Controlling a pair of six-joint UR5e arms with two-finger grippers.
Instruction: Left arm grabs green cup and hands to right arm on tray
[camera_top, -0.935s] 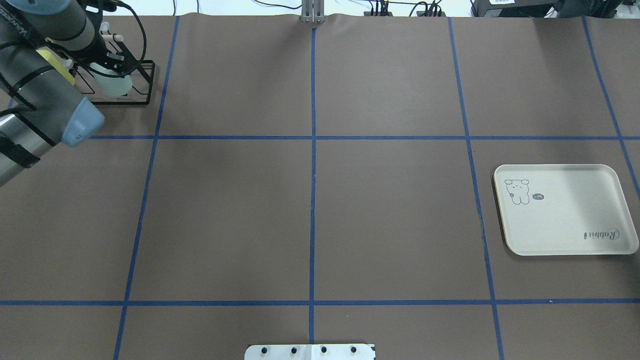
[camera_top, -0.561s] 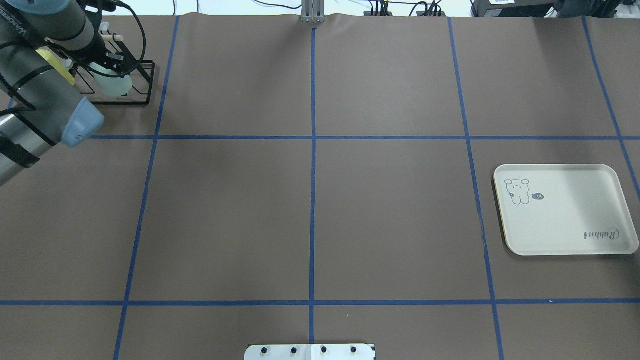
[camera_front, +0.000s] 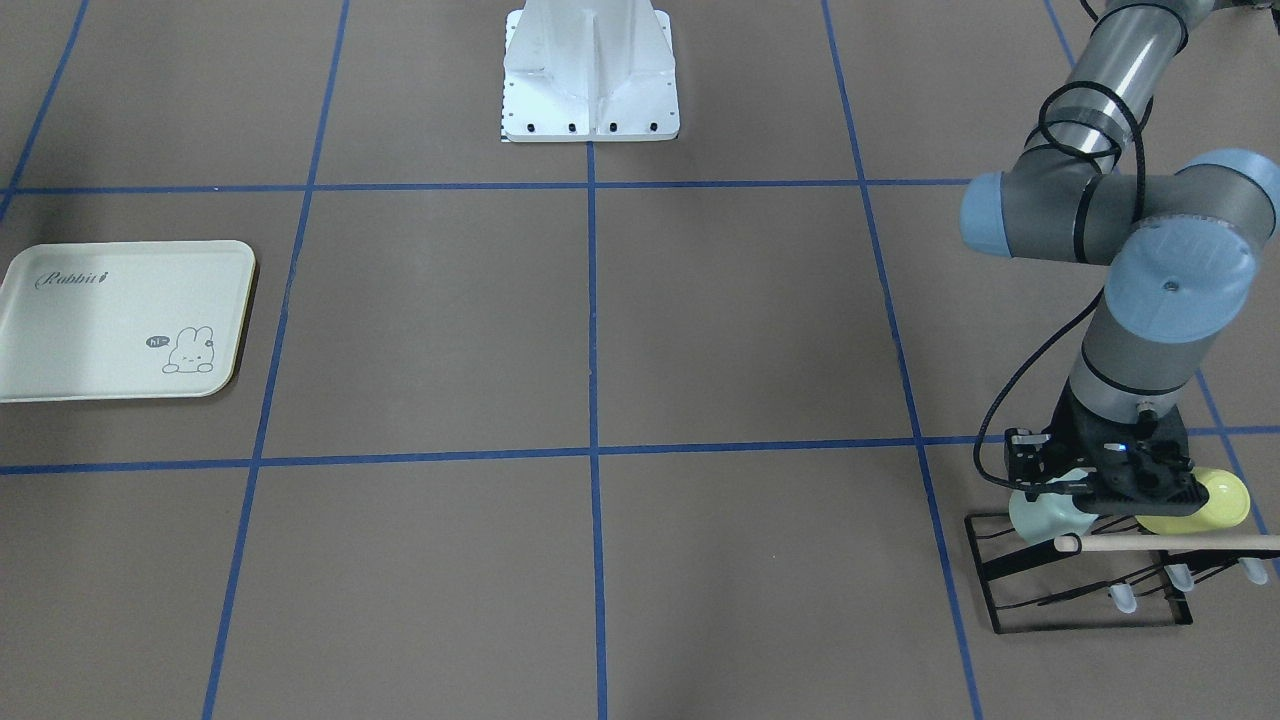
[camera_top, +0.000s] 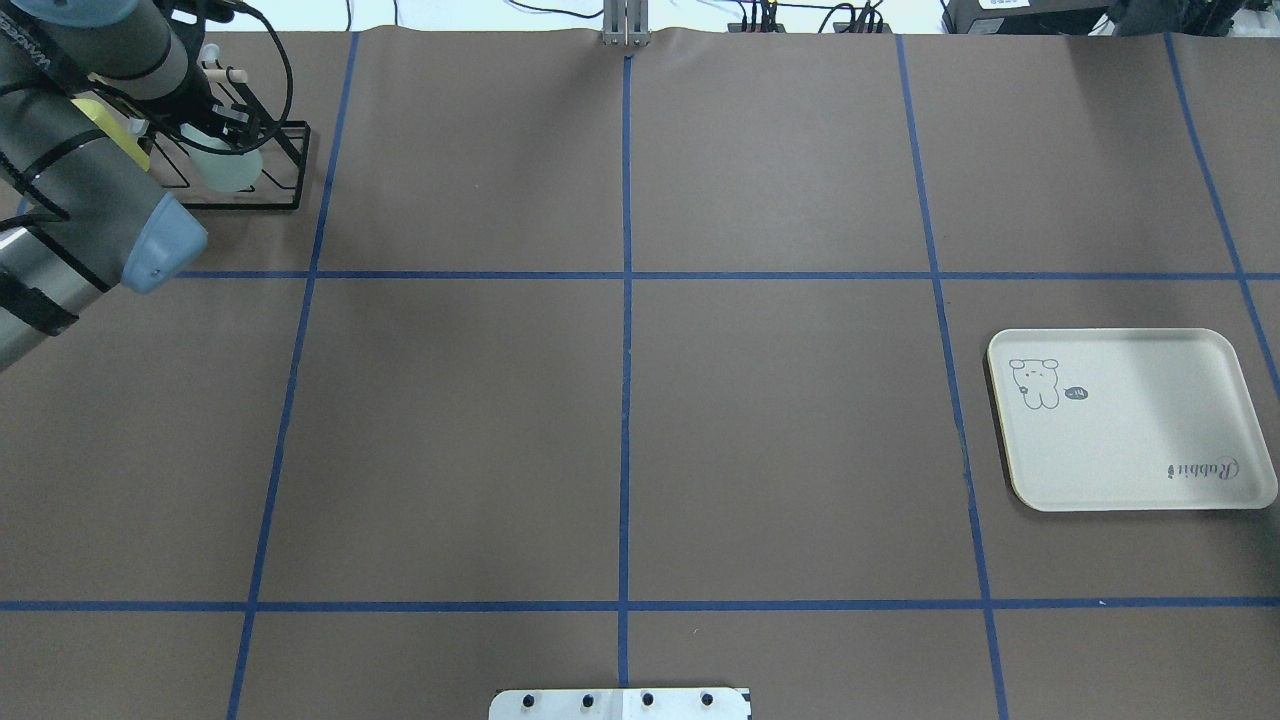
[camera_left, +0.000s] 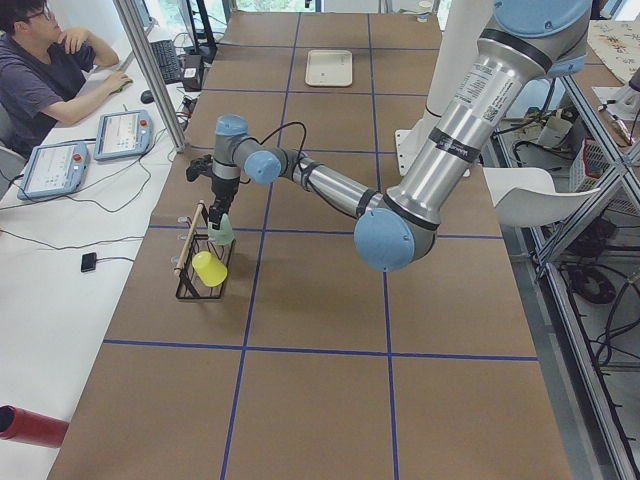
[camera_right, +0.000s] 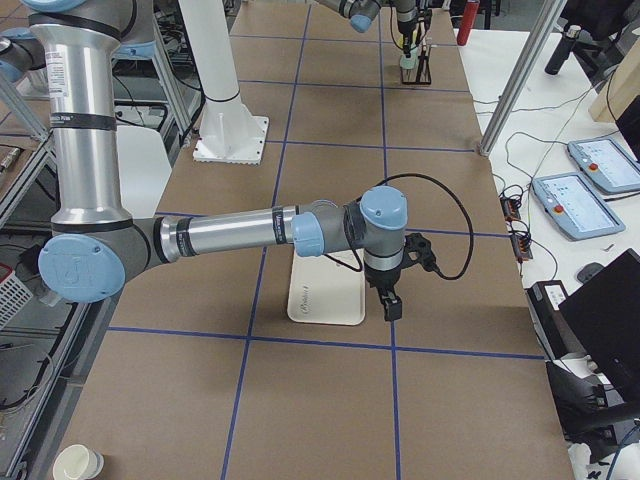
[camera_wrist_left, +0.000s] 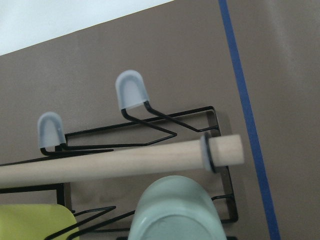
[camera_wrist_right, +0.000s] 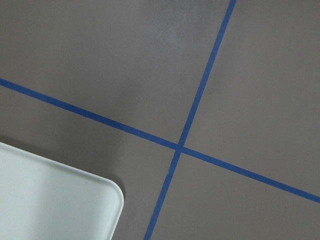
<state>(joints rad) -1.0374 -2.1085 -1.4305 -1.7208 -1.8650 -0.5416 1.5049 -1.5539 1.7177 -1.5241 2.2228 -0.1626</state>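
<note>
The pale mint-green cup (camera_front: 1036, 515) lies on a black wire rack (camera_front: 1080, 600) at the table's far left corner. It also shows in the overhead view (camera_top: 228, 168), the exterior left view (camera_left: 222, 233) and the left wrist view (camera_wrist_left: 175, 212). My left gripper (camera_front: 1095, 492) stands at a tilt on the cup; its fingers are hidden, so I cannot tell if it grips. The cream tray (camera_top: 1125, 420) lies on the right side. My right gripper (camera_right: 388, 306) hangs beside the tray (camera_right: 325, 300); I cannot tell if it is open or shut.
A yellow-green cup (camera_front: 1210, 500) sits on the same rack next to the green one. A wooden dowel (camera_wrist_left: 110, 160) runs across the rack's top. An operator (camera_left: 45, 75) sits at a side table. The white robot base (camera_front: 590, 75) stands at the middle of the table's near edge.
The left gripper has closed slightly. The tray has not moved.
</note>
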